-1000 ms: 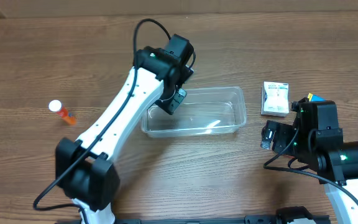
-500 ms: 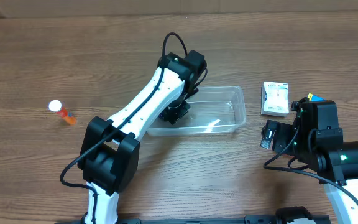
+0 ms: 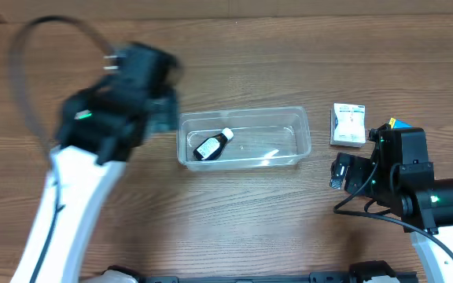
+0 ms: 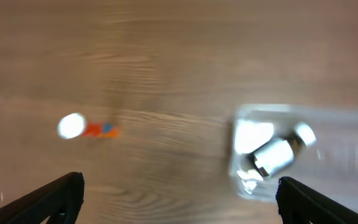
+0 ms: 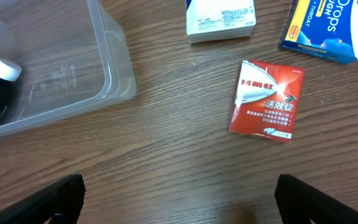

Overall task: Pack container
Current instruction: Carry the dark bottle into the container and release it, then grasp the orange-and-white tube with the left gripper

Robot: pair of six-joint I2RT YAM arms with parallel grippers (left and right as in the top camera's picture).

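Note:
The clear container (image 3: 304,132) stands mid-table, and a dark bottle with a white cap (image 3: 211,145) lies in its left end. My left gripper (image 3: 157,108), blurred by motion, is just left of the container and open with nothing in it. In the left wrist view the left gripper (image 4: 179,200) hangs over bare wood, with the container (image 4: 244,118) and the bottle (image 4: 277,154) at the right. My right gripper (image 3: 338,171) rests open and empty to the right of the container. In its own view the right gripper (image 5: 179,194) is over wood, below the container (image 5: 115,59).
An orange bottle with a white cap (image 4: 86,128) lies on the wood at left. A white box (image 3: 348,126) sits right of the container. The white box (image 5: 221,18), a red sachet (image 5: 266,99) and a blue lozenge pack (image 5: 328,28) lie ahead of my right gripper.
My left gripper opened over the container, left the dark bottle inside it, and swung away to the left. The right arm has not moved.

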